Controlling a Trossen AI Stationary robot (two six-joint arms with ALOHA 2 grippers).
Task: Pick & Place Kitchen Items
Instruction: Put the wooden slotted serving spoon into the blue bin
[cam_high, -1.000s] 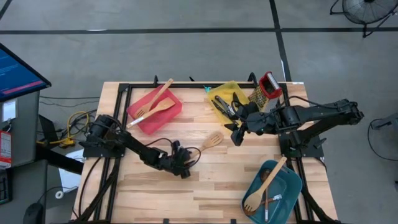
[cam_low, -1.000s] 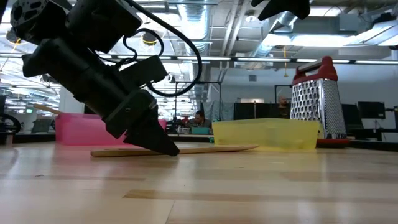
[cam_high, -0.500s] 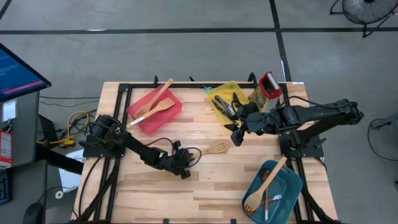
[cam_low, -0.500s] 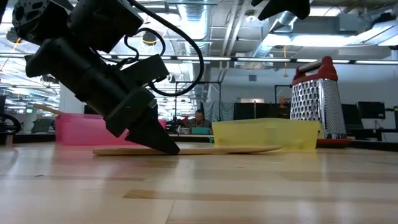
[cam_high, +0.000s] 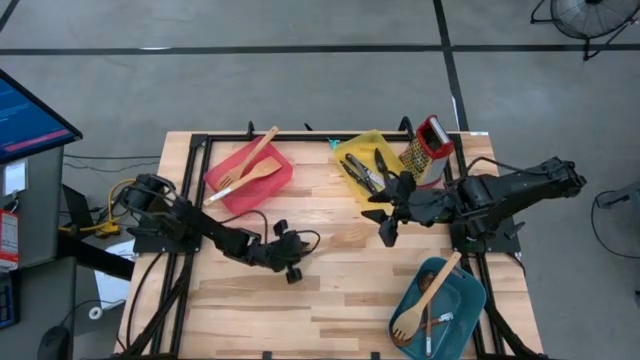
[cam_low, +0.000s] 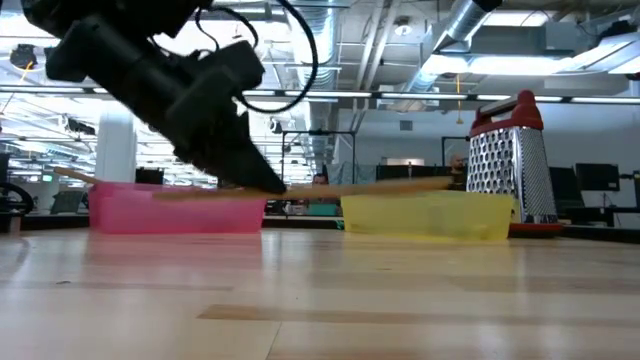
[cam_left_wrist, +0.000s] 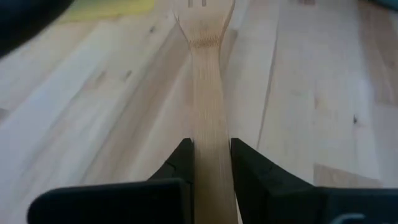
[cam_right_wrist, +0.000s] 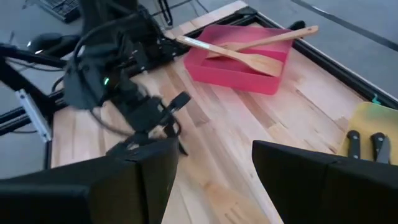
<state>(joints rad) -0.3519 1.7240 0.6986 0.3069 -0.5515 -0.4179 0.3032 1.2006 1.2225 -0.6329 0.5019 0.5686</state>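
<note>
- One wooden slotted turner (cam_left_wrist: 208, 93) is clamped by its handle between the left gripper (cam_left_wrist: 211, 163) fingers, clear of the table (cam_high: 330, 300) in the low view.
- Its long axis runs straight out ahead of the gripper, blade end toward the right gripper (cam_high: 388, 222).
- The right gripper hangs with jaws apart and empty near the yellow tray (cam_high: 362, 152).
- The red tray (cam_high: 275, 182) lies nearer the left arm; judged the likelier destination.
</note>
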